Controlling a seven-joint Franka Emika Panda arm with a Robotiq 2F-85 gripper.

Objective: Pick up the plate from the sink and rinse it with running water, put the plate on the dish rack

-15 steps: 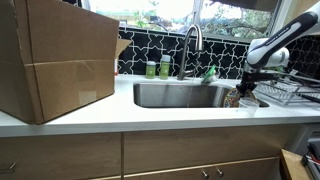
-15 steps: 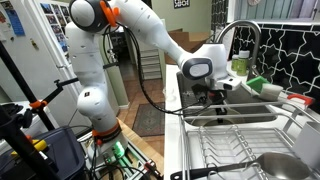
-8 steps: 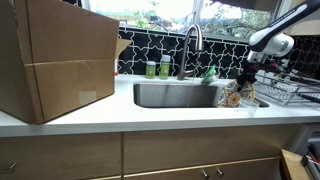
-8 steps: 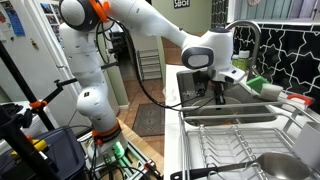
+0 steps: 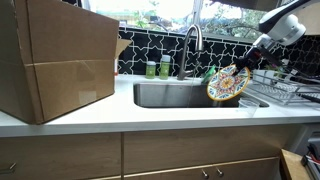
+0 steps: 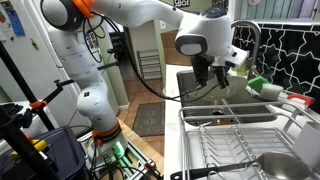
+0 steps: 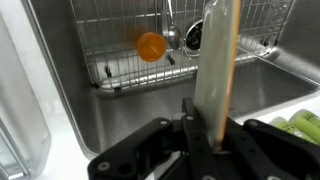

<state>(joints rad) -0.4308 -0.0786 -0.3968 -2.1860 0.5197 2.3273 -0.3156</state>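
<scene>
The plate (image 5: 228, 85), round with an orange rim and a busy multicoloured pattern, hangs tilted above the right end of the steel sink (image 5: 170, 96). My gripper (image 5: 249, 66) is shut on its upper rim. In the wrist view the plate (image 7: 215, 60) stands edge-on between my gripper's fingers (image 7: 205, 138), with the sink wall (image 7: 80, 120) below. The curved faucet (image 5: 190, 42) rises behind the basin, left of the plate. The wire dish rack (image 5: 282, 93) sits on the counter right of the sink. It also shows in an exterior view (image 6: 240, 150) and in the wrist view (image 7: 120, 40).
A large cardboard box (image 5: 55, 60) stands on the counter left of the sink. Green bottles (image 5: 158, 68) stand behind the basin by the tiled wall. The rack holds a ladle (image 6: 280, 165), and an orange round thing (image 7: 151, 46) lies in the sink.
My gripper has risen from low in the sink, lifting the plate up out of the basin. The plate's painted face now shows above the counter edge.
</scene>
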